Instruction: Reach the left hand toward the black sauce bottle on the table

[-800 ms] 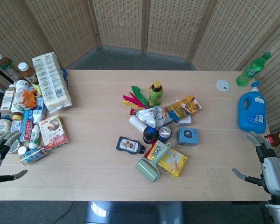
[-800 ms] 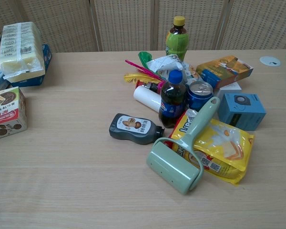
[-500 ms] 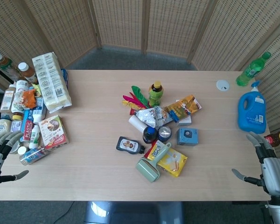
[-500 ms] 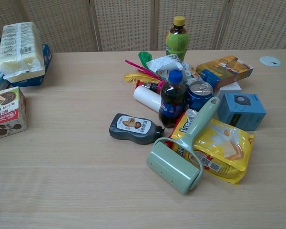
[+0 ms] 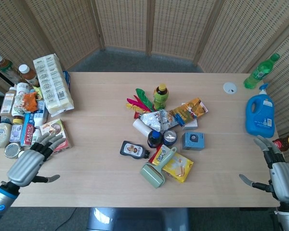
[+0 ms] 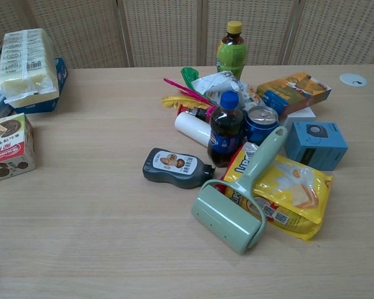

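Head view shows the left hand, fingers spread and holding nothing, at eight o'clock on the table, well apart from the black sauce bottle lying flat near centre. Reaching across, it could clip the snack box just beside it.

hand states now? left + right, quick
Left hand: open, fingers spread, holding nothing, over the table's near-left edge.
Right hand: open, fingers apart, empty.
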You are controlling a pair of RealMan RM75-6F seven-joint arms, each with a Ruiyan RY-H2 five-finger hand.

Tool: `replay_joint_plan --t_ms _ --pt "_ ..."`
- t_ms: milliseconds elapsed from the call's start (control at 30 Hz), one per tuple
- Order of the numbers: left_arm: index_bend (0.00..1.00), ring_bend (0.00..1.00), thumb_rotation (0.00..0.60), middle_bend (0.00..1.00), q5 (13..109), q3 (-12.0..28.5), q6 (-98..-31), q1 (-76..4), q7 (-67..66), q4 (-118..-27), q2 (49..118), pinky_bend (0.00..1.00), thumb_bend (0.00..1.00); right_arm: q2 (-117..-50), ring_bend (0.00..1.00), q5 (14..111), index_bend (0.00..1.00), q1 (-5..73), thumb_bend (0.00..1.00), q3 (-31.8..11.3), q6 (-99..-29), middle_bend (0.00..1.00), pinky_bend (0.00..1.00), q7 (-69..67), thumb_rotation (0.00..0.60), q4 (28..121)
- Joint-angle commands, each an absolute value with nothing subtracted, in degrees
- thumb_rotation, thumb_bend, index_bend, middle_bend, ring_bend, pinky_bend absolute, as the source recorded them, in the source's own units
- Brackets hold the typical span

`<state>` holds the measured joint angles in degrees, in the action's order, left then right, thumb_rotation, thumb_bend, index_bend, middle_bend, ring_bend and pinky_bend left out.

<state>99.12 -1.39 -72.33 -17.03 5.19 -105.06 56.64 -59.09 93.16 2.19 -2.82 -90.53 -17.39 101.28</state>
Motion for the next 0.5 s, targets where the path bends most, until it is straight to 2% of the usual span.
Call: replay_joint_plan --t_ms 33,200,333,500 --pt "0.00 0.00 0.600 0.00 94.43 3.13 -63.40 -23.42 -5.76 -110.51 61.48 0.00 0.00 -58.78 0.00 93.89 0.00 2.09 0.00 -2.44 -90.88 0.00 0.00 -18.15 0.600 101.30" --pt "0.00 0.00 0.600 0.00 77.75 8.41 -54.69 -30.18 -21.11 -114.17 67.42 0.00 0.00 -58.42 0.00 94.53 0.00 2.07 0.00 -2.12 -91.11 0.00 0.00 -19.15 0.600 101.37" --pt "0.00 0.00 0.600 0.00 65.77 10.15 -53.00 -35.19 -32.19 -113.03 73.13 0.00 0.00 -58.33 0.00 95.03 0.00 2.10 0.00 -1.88 -91.21 0.00 0.00 -19.53 0.600 101.32" --pt "0.00 0.00 0.600 0.00 55.12 10.08 -52.64 -40.83 -40.13 -109.19 80.13 0.00 0.00 -58.21 0.00 95.04 0.00 2.14 0.00 -1.80 -91.26 0.00 0.00 -20.06 0.600 101.23"
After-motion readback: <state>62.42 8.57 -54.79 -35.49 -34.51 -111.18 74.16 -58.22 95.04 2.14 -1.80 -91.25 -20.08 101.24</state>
